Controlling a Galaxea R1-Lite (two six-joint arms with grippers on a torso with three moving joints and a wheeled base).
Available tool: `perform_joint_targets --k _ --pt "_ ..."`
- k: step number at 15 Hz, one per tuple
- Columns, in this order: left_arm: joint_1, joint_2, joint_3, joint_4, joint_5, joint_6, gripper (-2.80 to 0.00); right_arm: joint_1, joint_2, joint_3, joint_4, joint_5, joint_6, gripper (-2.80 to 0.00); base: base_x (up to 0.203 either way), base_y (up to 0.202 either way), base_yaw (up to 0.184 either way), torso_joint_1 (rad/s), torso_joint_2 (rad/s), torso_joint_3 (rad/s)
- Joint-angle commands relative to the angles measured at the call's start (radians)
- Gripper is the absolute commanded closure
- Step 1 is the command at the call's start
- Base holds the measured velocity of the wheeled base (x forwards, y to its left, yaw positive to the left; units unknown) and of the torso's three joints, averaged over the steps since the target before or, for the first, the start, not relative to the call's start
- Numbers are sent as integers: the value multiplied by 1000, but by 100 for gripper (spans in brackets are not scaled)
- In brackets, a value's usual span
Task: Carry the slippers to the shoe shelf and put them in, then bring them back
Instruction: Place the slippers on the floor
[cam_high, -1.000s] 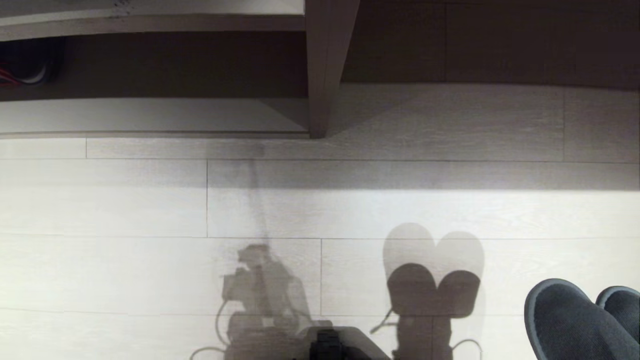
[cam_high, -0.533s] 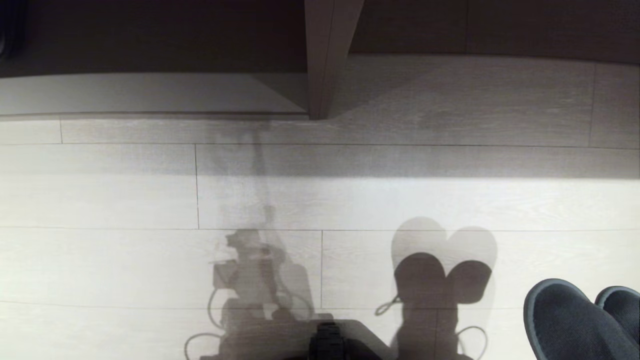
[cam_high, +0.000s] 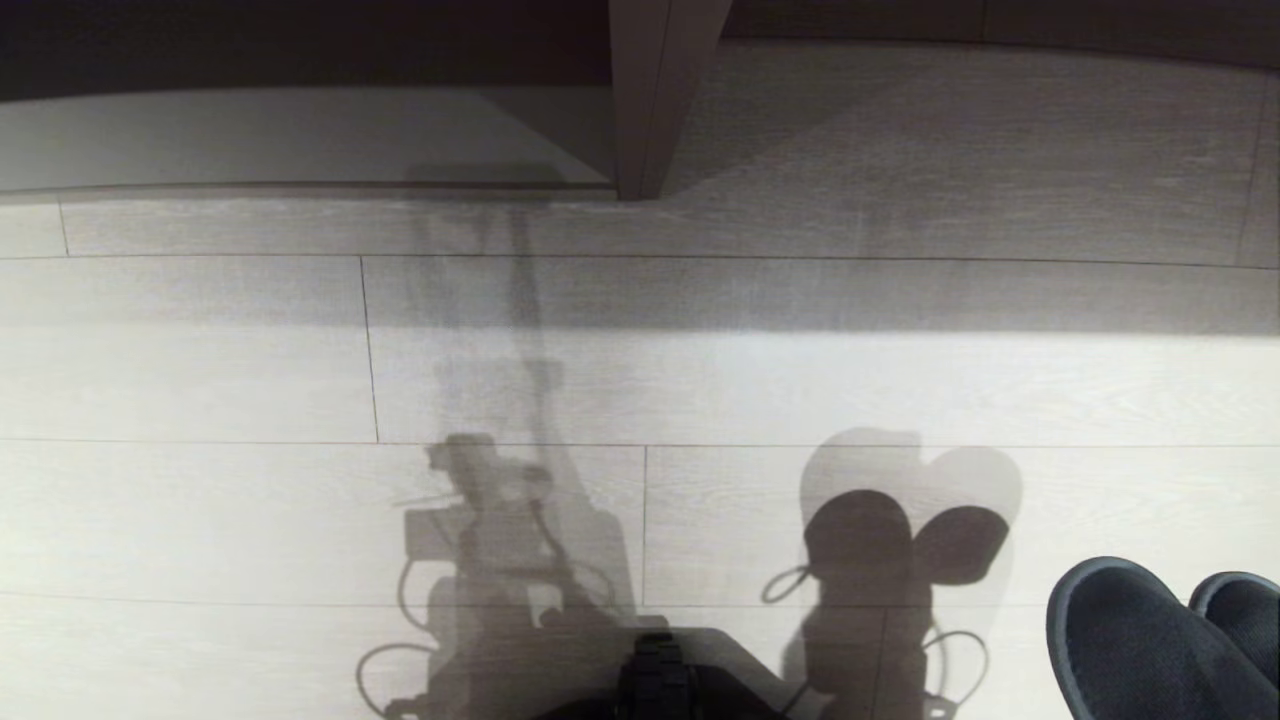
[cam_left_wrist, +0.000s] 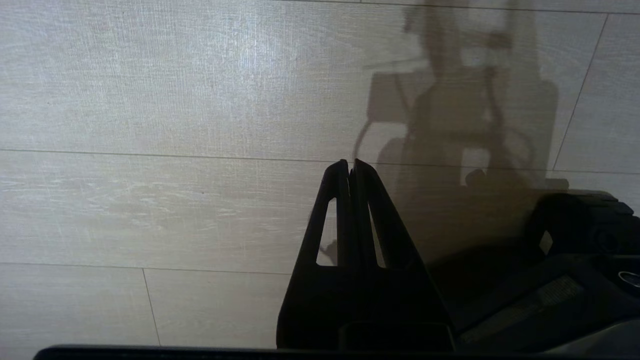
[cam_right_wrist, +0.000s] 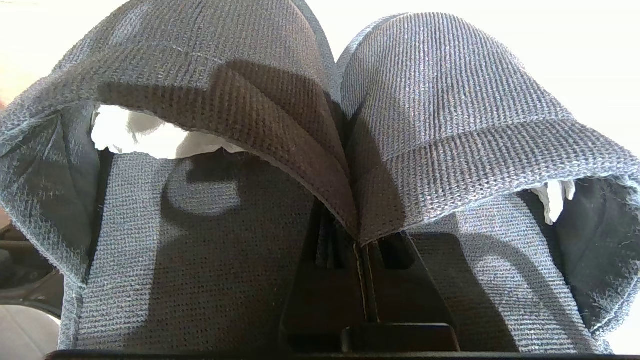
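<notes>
The right end effector (cam_right_wrist: 361, 245) is clamped narrow on the slippers (cam_right_wrist: 320, 125), pinching the two inner edges of their openings together between its fingers, so the pair hangs side by side with the toes pointing away from it. In the head view the slippers (cam_high: 1160, 645) hang above the pale plank floor (cam_high: 200, 380). The shoe shelf (cam_high: 280, 140) lies well ahead of them, beyond a dark upright panel (cam_high: 655, 90). The left end effector (cam_left_wrist: 350, 167) is pressed shut and empty, hovering over the floor.
</notes>
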Motion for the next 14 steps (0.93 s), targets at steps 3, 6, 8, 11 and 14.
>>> perform_joint_targets --k 3,6,8,11,14 --pt "0 0 0 1 0 -1 0 -1 0 0 1 1 0 0 0 0 0 1 2 -14" --pt "0 -2 0 -2 0 -3 0 0 0 0 1 1 0 0 0 0 0 0 0 0" --pt "0 -2 0 -2 -1 -3 0 -1 0 0 1 1 0 0 0 0 0 0 0 0" --pt "0 -2 0 -2 -1 -3 0 1 0 0 1 1 1 0 0 0 0 0 0 0" --pt "0 -2 0 -2 -1 -3 0 0 0 0 1 1 0 0 0 0 0 0 0 0"
